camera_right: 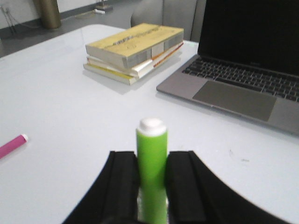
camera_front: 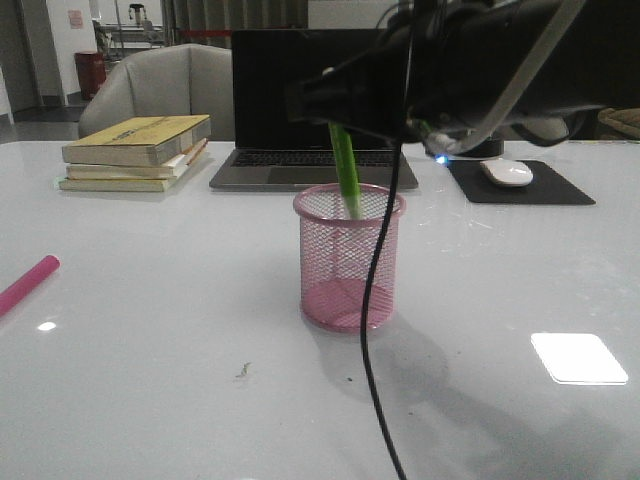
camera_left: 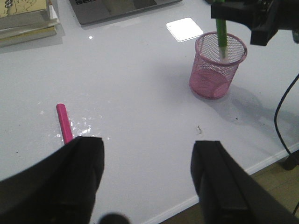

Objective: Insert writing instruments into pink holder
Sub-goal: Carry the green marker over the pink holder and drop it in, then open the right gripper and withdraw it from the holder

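Observation:
The pink holder (camera_front: 347, 258) stands upright mid-table, also seen in the left wrist view (camera_left: 218, 65). My right gripper (camera_right: 152, 161) is opening around the lime green pen (camera_right: 151, 158), letting it go into the cup. The green pen (camera_front: 346, 170) hangs slightly tilted, its lower end inside the rim (camera_left: 221, 39). The magenta pink pen (camera_front: 27, 284) lies flat near the table's left edge (camera_left: 64, 122) (camera_right: 11, 146). My left gripper (camera_left: 147, 158) is open and empty above the table's near side, with the pink pen just beyond its left finger.
A stack of books (camera_front: 138, 150) sits at the back left, an open laptop (camera_front: 310, 110) behind the cup, a mouse (camera_front: 507, 172) on a black pad (camera_front: 520, 184) at the back right. A black cable (camera_front: 372, 330) hangs down in front of the cup.

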Action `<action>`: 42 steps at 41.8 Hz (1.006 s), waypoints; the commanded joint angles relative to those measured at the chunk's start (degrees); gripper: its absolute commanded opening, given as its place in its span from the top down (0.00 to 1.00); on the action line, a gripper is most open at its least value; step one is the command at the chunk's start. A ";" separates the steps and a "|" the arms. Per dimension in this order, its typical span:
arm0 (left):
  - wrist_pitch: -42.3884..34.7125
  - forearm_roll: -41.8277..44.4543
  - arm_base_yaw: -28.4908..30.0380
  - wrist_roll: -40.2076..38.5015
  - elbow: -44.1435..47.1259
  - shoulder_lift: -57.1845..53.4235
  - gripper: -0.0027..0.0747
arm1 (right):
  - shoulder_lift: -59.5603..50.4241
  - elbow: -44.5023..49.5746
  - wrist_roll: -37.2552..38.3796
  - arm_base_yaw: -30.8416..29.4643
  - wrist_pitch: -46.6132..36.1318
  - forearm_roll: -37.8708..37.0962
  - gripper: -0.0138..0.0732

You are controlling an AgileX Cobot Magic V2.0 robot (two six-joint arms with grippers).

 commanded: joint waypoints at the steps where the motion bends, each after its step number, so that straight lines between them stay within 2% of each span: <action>1: -4.35 -1.04 -0.44 -0.15 -1.52 0.43 0.38 | -1.58 -1.44 -0.33 -0.06 -3.53 -0.23 0.43; 4: -4.35 -1.04 -0.44 -0.15 -1.52 0.43 0.38 | -1.97 -1.44 -0.33 -0.06 -2.88 -0.23 0.35; 10: -4.50 -1.04 -0.44 -0.15 -1.52 0.43 0.38 | -7.81 -1.77 -0.58 -0.13 2.37 -0.23 0.32; 14: -4.50 -1.04 -0.44 -0.15 -1.52 0.43 0.38 | -14.97 -1.77 -2.59 -0.19 12.85 -0.23 0.32; 23: -4.50 -1.04 -0.44 -0.15 -1.52 0.43 0.38 | -30.64 -1.63 -4.27 -0.25 43.01 -0.28 0.32; 26: -4.50 -1.04 -0.44 -0.15 -1.52 0.43 0.38 | -34.49 -0.89 -4.27 -0.25 49.00 -0.75 0.32; 32: -4.50 -1.04 -0.44 -0.15 -1.52 0.43 0.38 | -42.61 4.34 -4.27 -0.25 53.49 -2.14 0.32; 42: -4.72 1.01 -0.20 -1.10 -1.63 2.47 0.38 | -52.34 12.29 -4.22 -0.25 53.76 -2.21 0.32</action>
